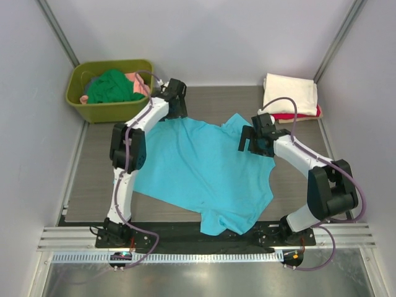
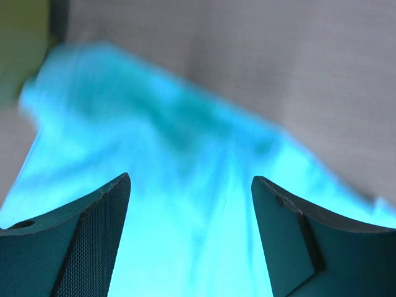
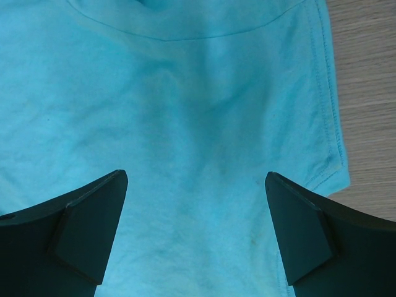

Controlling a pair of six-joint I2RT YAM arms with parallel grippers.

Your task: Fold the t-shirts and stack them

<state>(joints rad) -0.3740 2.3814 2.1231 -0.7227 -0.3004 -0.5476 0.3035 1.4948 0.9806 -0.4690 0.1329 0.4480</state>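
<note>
Top external view, going left to right: an olive tub (image 1: 93,108) was parked in the far left corner with a dark green t-shirt (image 1: 111,86) and a salmon-pink t-shirt (image 1: 139,81) heaped in it, presumably the ones waiting to be folded. Just beside it, the left gripper (image 1: 175,99) was held over the far left corner of the turquoise t-shirt (image 1: 204,173). Its jaws were spread wide and nothing was pinched between them, though the left wrist view was pretty blurred. The turquoise t-shirt was spread mostly flat across the middle of the table (image 1: 297,192), likely so it could be folded. The right gripper (image 1: 255,139) was hung over what looked like its far right sleeve, jaws fully apart, with cloth seen below but not gripped. At the far right, a folded cream-white t-shirt (image 1: 289,91) was stacked on a red t-shirt (image 1: 300,116), so that was probably where the finished pile was kept.
</note>
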